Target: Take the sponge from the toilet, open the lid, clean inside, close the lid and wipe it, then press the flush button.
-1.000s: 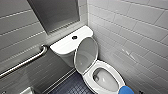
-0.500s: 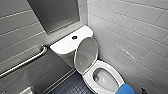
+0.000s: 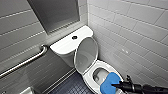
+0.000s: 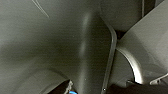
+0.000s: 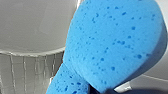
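The white toilet [image 3: 88, 80] stands in the corner with its oval lid [image 3: 86, 55] raised and leaning back against the tank. The dark round flush button [image 3: 74, 37] sits in the middle of the tank top. My right gripper [image 3: 117, 85] reaches in from the lower right, shut on the bright blue sponge [image 3: 109, 82]. It holds the sponge over the near right side of the seat, at the edge of the bowl's opening. In the right wrist view the sponge [image 5: 110, 42] looms large in front of white ceramic. My left gripper is open.
A metal grab bar [image 3: 27, 61] slants along the grey tiled wall to the toilet's left. White tiled wall [image 3: 135, 32] runs close along the toilet's right side. Dark small-tiled floor [image 3: 72, 86] lies in front of the tank.
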Robot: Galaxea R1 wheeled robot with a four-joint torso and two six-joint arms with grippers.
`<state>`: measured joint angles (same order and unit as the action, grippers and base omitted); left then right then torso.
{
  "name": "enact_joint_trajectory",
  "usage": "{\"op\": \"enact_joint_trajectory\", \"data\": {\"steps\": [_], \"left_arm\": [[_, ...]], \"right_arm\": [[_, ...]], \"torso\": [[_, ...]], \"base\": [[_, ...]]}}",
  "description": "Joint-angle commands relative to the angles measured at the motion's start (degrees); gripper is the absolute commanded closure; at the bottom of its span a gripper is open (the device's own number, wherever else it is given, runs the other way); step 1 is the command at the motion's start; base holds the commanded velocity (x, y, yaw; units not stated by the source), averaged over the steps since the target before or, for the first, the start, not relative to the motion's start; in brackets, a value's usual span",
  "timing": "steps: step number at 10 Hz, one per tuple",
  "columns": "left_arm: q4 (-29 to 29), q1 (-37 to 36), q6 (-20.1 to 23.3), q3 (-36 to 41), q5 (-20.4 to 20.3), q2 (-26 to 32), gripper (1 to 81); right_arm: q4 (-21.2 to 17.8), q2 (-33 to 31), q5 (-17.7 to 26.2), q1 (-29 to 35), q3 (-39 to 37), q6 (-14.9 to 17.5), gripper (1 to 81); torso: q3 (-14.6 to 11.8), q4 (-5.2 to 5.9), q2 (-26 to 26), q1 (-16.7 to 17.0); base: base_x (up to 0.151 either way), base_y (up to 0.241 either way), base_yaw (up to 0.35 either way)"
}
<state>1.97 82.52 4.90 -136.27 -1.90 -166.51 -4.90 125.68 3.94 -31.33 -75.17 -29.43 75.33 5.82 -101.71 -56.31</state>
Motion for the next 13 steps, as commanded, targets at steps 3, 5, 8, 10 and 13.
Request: {"op": "enact_joint_trajectory", "data": {"steps": [3,5,8,10,13], "left_arm": [[-0.22,0.94,0.46,0.65,4.63,0.47,1.0],[-0.48,0.94,0.37,0.65,4.63,1.00,1.0],[-0.48,0.94,0.20,0.47,4.71,1.00,1.0],[-0.48,0.94,0.20,0.47,4.71,0.91,1.0],[-0.48,0.94,0.20,0.73,4.71,1.00,1.0]], "right_arm": [[0.59,20.66,8.10,13.25,-19.81,-0.28,81.1],[0.33,28.22,7.58,15.01,-28.25,-0.28,81.1],[-0.02,35.89,6.08,16.34,-36.18,-0.89,81.1],[0.07,40.45,6.17,14.23,-41.97,-1.25,81.1],[0.95,41.26,6.17,8.97,-43.57,-1.16,81.1]], "torso": [[0.00,0.00,0.00,0.00],[0.00,0.00,0.00,0.00],[0.00,0.00,0.00,0.00],[0.00,0.00,0.02,0.00],[0.00,0.00,0.02,0.00]], "base": [[0.000,0.000,0.000],[0.000,0.000,0.000],[0.000,0.000,0.000],[0.000,0.000,0.000],[0.000,0.000,0.000]]}}
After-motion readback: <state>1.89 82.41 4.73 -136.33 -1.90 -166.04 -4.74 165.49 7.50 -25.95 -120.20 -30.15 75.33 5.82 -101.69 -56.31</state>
